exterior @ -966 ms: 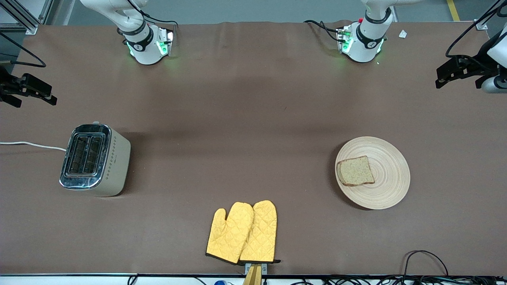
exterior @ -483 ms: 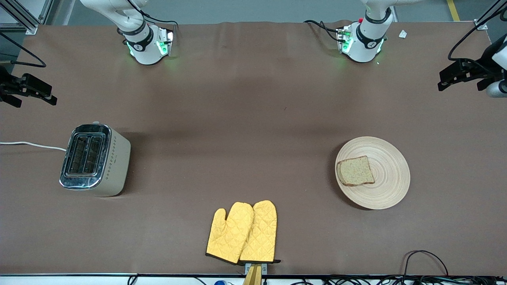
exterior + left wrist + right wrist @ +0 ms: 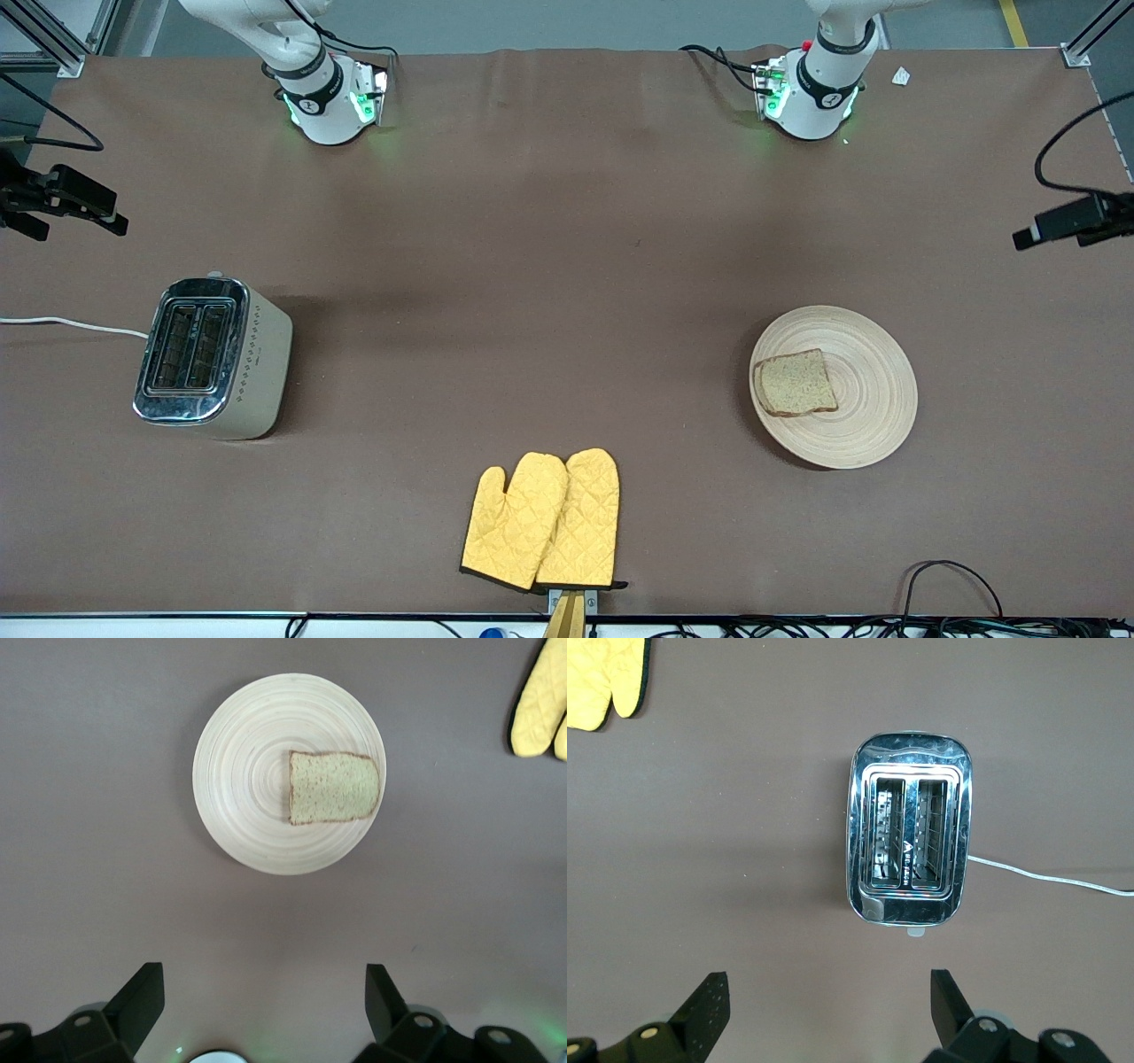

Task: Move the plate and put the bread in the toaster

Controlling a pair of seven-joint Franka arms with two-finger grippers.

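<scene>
The light-wood plate [image 3: 873, 390] lies on the brown table toward the left arm's end, with the bread [image 3: 795, 383] flat on it, off centre. In the left wrist view the plate [image 3: 244, 780] and bread [image 3: 333, 787] lie well below my left gripper [image 3: 263, 979], which hangs open and empty high over the table by the plate. The cream toaster [image 3: 213, 357] stands toward the right arm's end, both slots empty. My right gripper [image 3: 828, 985] is open and empty high above the table beside the toaster [image 3: 911, 843].
Two yellow oven mitts [image 3: 542, 523] lie near the table's front edge, midway between toaster and plate. The toaster's white cord [image 3: 71, 323] runs off the right arm's end of the table. Black cables [image 3: 948, 576] lie along the front edge.
In the front view the left gripper has slid lower and toward the table's end, so less of it shows. The right arm, plate, bread and toaster have not moved.
</scene>
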